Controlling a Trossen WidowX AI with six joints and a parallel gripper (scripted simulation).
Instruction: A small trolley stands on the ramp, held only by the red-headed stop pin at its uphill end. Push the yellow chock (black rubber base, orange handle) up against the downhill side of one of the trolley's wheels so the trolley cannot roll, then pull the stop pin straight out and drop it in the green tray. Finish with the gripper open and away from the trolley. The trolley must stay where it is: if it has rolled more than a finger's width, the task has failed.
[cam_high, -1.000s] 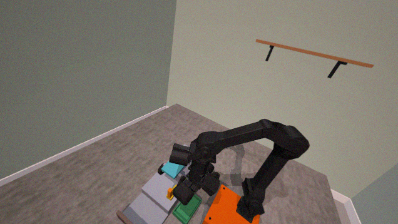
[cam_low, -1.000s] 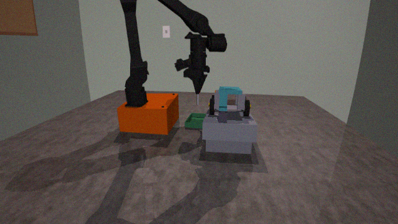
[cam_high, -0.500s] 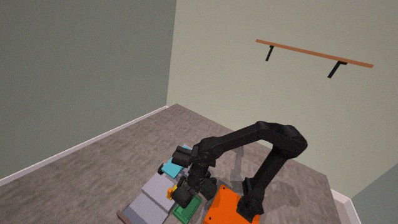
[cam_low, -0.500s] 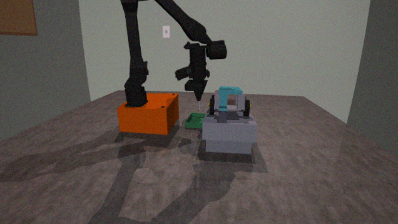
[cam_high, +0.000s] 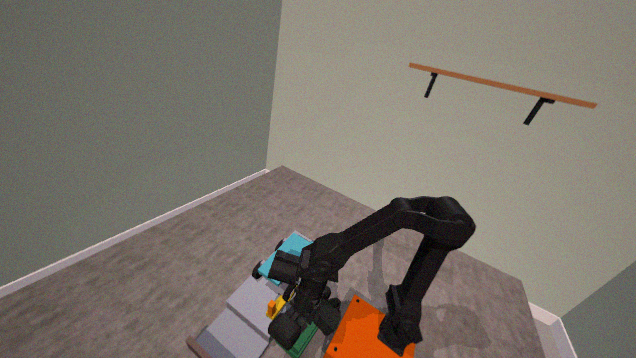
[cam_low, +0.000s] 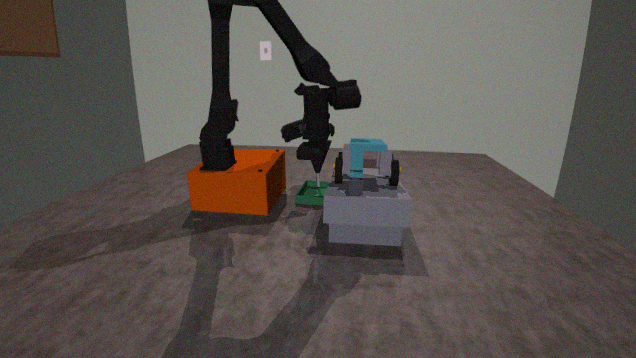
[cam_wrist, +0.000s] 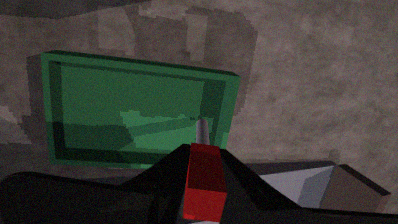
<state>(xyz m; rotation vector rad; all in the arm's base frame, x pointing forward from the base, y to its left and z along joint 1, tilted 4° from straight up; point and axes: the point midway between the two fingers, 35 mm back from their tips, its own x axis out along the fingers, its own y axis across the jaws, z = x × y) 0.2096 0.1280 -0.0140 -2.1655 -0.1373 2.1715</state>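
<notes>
My gripper (cam_low: 318, 172) (cam_wrist: 202, 154) points down, shut on the red-headed stop pin (cam_low: 318, 180) (cam_wrist: 205, 169). The pin hangs upright, its grey shank tip low over the green tray (cam_high: 308, 340) (cam_low: 307, 202) (cam_wrist: 45, 100), near one end of the tray. The blue trolley (cam_high: 291, 248) (cam_low: 370, 145) stands on the upper part of the grey ramp (cam_high: 246, 303) (cam_low: 367, 212) (cam_wrist: 295, 186). The yellow chock (cam_high: 279, 304) with its orange handle lies on the ramp on the trolley's downhill side, near a wheel. The arm partly hides that spot, so I cannot tell whether they touch.
The orange base block (cam_high: 357, 325) (cam_low: 230, 192) carries the arm and stands on the other side of the tray from the ramp. A brown end stop (cam_high: 199, 347) (cam_wrist: 352, 186) closes the ramp's low end. The ramp's side runs close beside the tray.
</notes>
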